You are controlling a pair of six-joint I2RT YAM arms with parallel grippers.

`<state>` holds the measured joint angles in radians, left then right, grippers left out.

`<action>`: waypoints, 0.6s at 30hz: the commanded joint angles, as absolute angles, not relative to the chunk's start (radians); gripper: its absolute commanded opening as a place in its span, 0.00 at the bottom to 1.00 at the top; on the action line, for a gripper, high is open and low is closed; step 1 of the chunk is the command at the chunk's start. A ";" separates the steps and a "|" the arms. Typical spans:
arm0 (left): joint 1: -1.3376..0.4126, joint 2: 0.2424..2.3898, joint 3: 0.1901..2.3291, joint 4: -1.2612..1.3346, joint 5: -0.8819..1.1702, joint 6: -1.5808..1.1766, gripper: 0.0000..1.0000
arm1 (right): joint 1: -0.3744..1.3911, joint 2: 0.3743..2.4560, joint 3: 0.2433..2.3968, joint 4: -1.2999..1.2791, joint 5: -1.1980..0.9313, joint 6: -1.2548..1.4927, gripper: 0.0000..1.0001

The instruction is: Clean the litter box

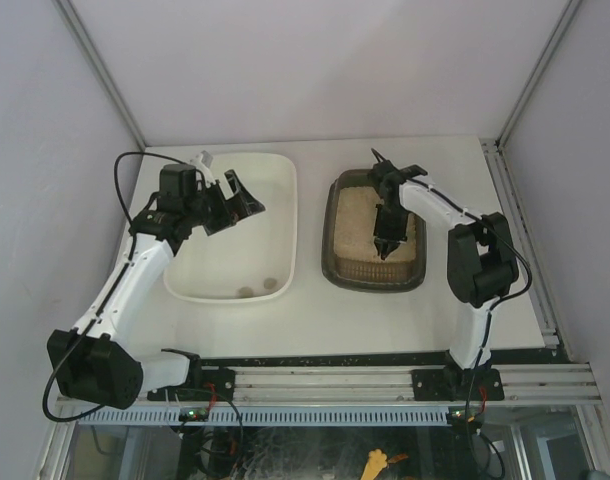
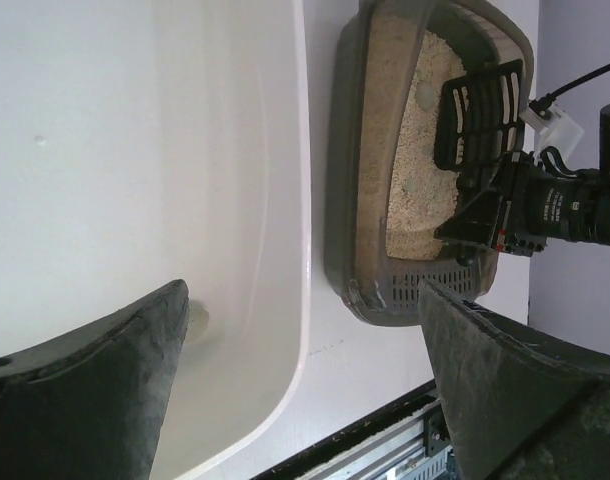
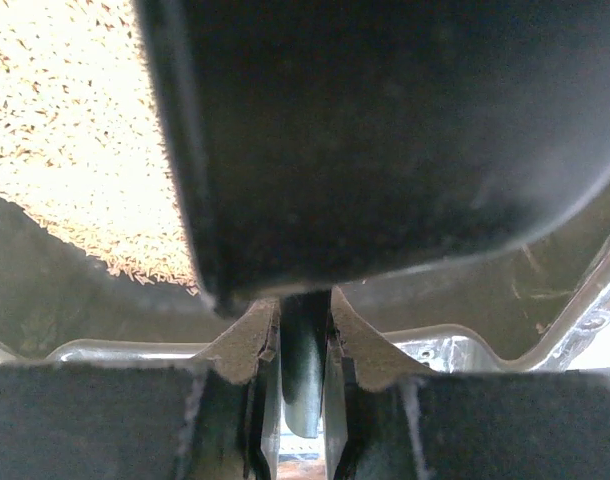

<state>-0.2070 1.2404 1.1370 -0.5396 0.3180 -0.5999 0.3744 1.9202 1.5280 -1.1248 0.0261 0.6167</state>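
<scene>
The litter box, a dark translucent tray of beige litter, sits right of centre; it also shows in the left wrist view and the right wrist view. My right gripper is shut on the handle of a black slotted scoop held over the litter. In the right wrist view the gripper pinches the handle and the scoop fills the top. The left wrist view shows the scoop above two pale clumps. My left gripper is open and empty over the tub's far part; its jaws stand wide apart.
A cream-white tub stands left of the litter box, with two small clumps at its near end. White walls enclose the table on three sides. A metal rail runs along the near edge.
</scene>
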 commanded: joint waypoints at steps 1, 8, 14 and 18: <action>-0.197 1.206 1.124 -0.498 0.330 -0.600 1.00 | 0.362 1.944 1.566 -1.114 0.015 0.592 0.00; -0.197 1.213 1.114 -0.480 0.325 -0.604 1.00 | 0.365 2.003 1.611 -1.092 -0.081 0.566 0.00; -0.196 1.222 1.112 -0.479 0.320 -0.602 1.00 | 0.388 2.041 1.636 -1.083 -0.128 0.580 0.00; -0.191 1.221 1.111 -0.484 0.319 -0.600 1.00 | 0.402 2.050 1.634 -1.075 -0.139 0.582 0.00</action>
<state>-0.1986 1.2377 1.1248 -0.5171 0.3180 -0.6014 0.3813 2.0129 1.6264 -1.0943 -0.0536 0.5911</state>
